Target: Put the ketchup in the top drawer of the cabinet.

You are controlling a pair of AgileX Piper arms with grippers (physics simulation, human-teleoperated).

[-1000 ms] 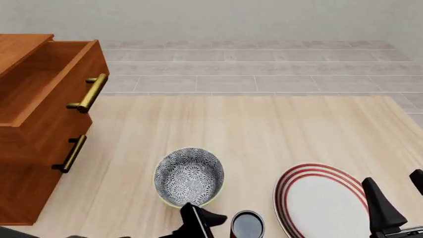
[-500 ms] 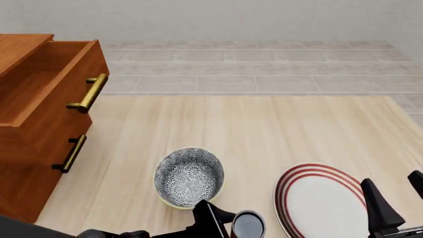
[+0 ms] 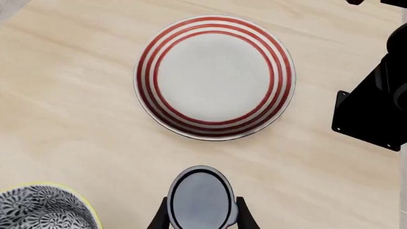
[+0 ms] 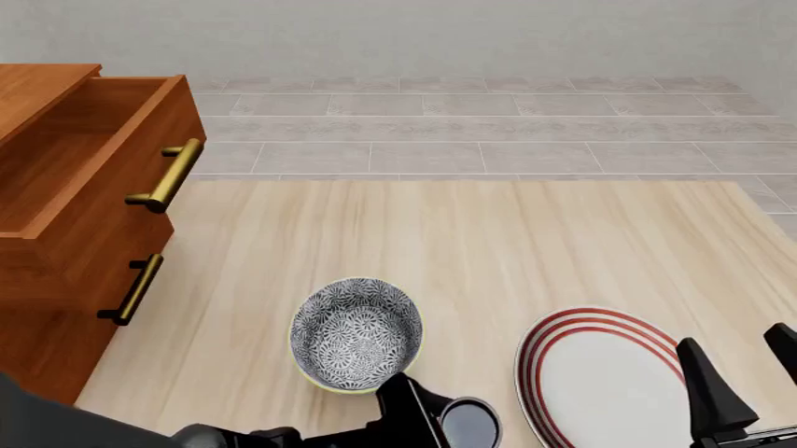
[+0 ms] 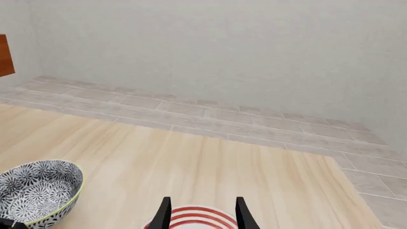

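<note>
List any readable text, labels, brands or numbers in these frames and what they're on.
None: no readable text in any view.
Small red ketchup bottle: only its dark glossy top shows, no label visible.
Grey patterned bowl: floral pattern only.
Red-striped white plate: rings only.
Reddish-brown wooden cabinet, brass bar handles: unmarked.

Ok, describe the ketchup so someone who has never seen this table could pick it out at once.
Start at the wooden cabinet on the table's left, then come to the near edge, where a grey patterned bowl sits beside a red-striped plate. The ketchup stands between them, at the left gripper, its jaws on either side. It is far narrower than both, with a dark glossy round top.
</note>
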